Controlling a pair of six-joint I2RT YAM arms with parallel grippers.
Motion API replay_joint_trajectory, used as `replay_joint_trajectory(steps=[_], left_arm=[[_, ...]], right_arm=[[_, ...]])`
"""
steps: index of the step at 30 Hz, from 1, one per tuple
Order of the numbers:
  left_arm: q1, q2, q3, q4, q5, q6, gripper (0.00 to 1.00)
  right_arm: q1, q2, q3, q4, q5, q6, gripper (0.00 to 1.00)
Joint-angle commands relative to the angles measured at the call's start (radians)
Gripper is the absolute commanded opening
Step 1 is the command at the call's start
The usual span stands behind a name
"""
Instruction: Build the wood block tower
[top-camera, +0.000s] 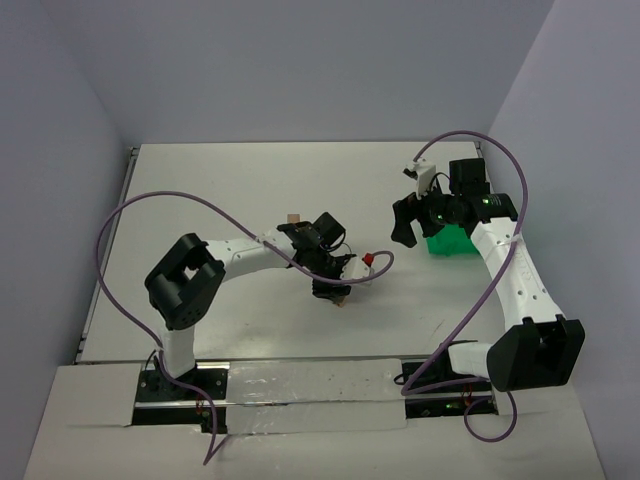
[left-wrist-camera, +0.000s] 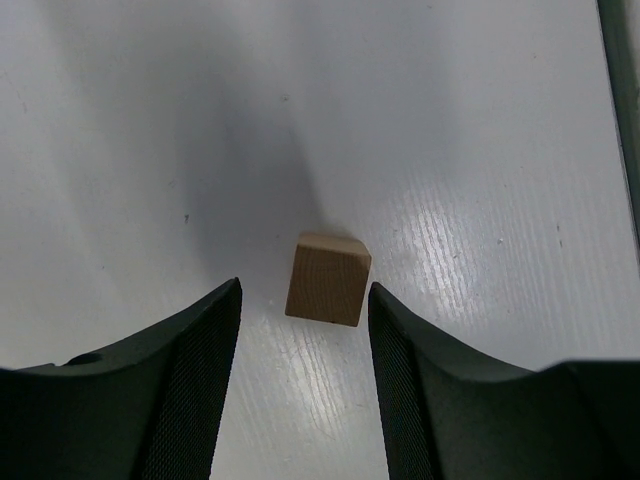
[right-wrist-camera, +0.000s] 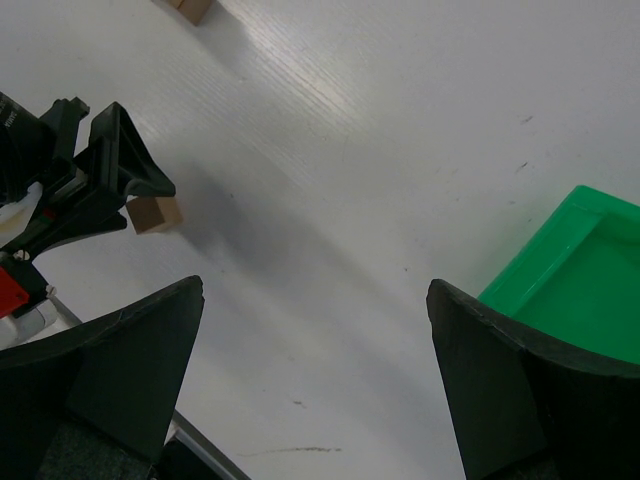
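Observation:
A small light-brown wooden cube (left-wrist-camera: 328, 280) lies on the white table just beyond my left gripper's (left-wrist-camera: 304, 290) open fingertips, nearer the right finger and not touched. In the top view that cube (top-camera: 341, 302) peeks out under the left gripper (top-camera: 330, 288) at the table's middle. A second cube (top-camera: 291, 218) lies behind the left wrist. My right gripper (right-wrist-camera: 315, 288) is open and empty above bare table. Its view shows the first cube (right-wrist-camera: 155, 213) by the left gripper's fingers (right-wrist-camera: 120, 160), and the second cube (right-wrist-camera: 190, 8) at the top edge.
A bright green plastic bin (top-camera: 450, 242) stands at the right under the right arm; its corner also shows in the right wrist view (right-wrist-camera: 580, 290). The right gripper (top-camera: 404, 222) hovers left of it. Purple cables loop from both arms.

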Motion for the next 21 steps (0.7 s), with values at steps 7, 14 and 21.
replay_joint_trajectory(steps=[7,14,21], left_arm=[[-0.019,0.016,-0.035,0.048,0.01,0.048,0.59],[-0.024,0.007,-0.061,0.057,0.003,0.052,0.47],[0.005,-0.044,-0.02,0.016,-0.002,-0.029,0.29]], right_arm=[[-0.006,0.009,0.001,0.045,-0.03,0.009,1.0],[-0.006,0.014,0.005,0.052,-0.036,0.016,1.0],[-0.006,0.008,0.001,0.059,-0.042,0.035,1.0]])
